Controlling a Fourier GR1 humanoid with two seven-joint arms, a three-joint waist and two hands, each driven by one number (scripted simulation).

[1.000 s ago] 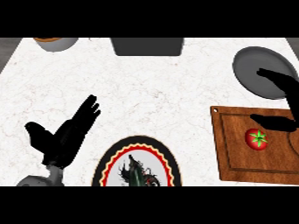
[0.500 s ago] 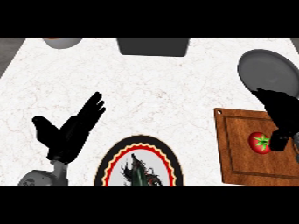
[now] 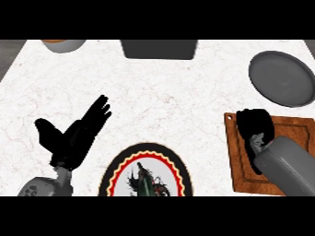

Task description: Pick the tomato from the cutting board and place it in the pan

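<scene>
head view shows the marble surface (image 3: 167,92), then the cutting board (image 3: 300,133) under the right hand (image 3: 255,124), fingers curled down, hiding the tomato, presumably beneath. pan (image 3: 282,78) waits beyond. left hand (image 3: 75,136) rests, fingers spread. tomato: probably light, smooth, bruisable; cup its sides.

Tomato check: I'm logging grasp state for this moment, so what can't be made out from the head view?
- Tomato: hidden, the right hand covers its place on the cutting board.
- Right hand's contact with it: not visible.
- Plate: cut off by the lower edge.
- Bowl and dark container: cut off at the top.
</scene>
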